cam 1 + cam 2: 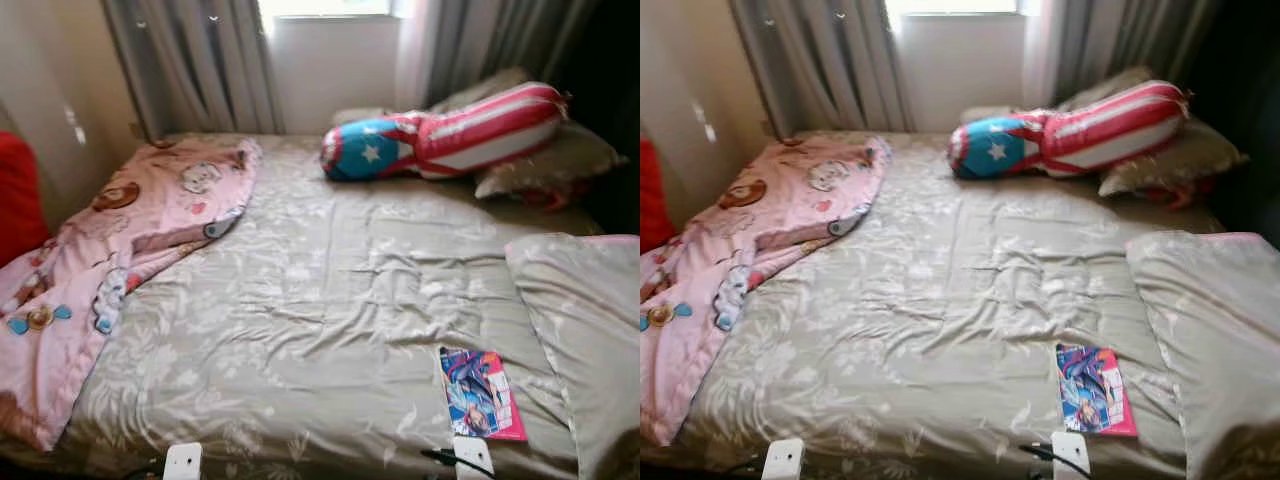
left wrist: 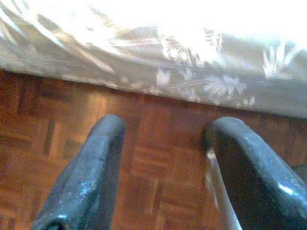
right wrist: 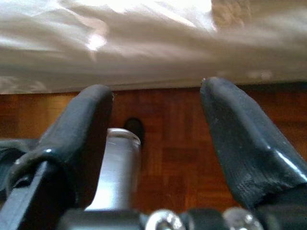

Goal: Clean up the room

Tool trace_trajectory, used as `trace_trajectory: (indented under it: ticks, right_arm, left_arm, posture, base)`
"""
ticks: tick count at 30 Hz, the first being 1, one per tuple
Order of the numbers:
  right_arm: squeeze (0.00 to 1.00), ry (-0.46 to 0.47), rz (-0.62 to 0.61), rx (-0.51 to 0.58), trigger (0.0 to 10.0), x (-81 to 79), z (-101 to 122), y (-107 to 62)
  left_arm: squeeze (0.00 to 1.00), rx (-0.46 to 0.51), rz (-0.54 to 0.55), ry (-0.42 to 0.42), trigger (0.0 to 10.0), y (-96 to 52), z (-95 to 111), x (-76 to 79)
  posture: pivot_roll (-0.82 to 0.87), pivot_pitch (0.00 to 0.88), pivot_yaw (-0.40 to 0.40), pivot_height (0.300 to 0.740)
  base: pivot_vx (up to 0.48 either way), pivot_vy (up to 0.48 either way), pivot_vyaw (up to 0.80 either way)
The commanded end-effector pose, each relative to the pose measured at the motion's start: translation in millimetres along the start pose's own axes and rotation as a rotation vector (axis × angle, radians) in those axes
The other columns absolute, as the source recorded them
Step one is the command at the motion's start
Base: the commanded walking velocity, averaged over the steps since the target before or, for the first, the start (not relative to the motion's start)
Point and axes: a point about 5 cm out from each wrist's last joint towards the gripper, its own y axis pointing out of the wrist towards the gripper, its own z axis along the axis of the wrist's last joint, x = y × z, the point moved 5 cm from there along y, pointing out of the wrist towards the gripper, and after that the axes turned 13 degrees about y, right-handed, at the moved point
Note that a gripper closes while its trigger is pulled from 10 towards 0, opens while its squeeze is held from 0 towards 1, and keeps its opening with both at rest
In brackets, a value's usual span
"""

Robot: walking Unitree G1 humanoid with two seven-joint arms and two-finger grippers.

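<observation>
Facing the bed (image 1: 330, 330) with its grey-beige floral cover, we hold both pincers low beside its near edge above the wooden parquet floor (image 2: 144, 167). Our left pincer (image 2: 163, 143) and right pincer (image 3: 156, 110) both gape, empty. A colourful pink-edged magazine (image 1: 480, 393) lies near the bed's foot; a crumpled pink cartoon blanket (image 1: 120, 250) drapes its left side; a red-white-blue star cushion (image 1: 440, 130) rests at its head.

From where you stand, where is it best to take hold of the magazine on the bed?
The magazine lies flat near the bed's foot edge, on your right. Probably pinch its near short edge with the right gripper, coming low from the foot side; flat on soft bedding, the fingers can slip under.
</observation>
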Motion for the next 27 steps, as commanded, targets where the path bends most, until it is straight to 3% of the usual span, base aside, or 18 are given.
trace_trajectory:
  ticks: [1,27]
  right_arm:
    - [0.00,0.010,0.028,-0.006,10.0,-12.7,-4.1,0.9]
    - [0.00,-0.010,0.037,-0.005,10.0,-15.1,-3.0,1.2]
  left_arm:
    - [0.00,-0.030,0.029,0.008,10.0,-2.2,-9.6,-12.4]
    - [0.00,-0.031,0.029,0.014,10.0,-2.1,-9.3,-12.9]
  posture:
    - [-0.05,0.000,0.061,0.740]
    - [-0.05,0.000,0.063,0.740]
  base:
    - [0.000,0.480,0.00]
    - [0.000,0.480,0.00]
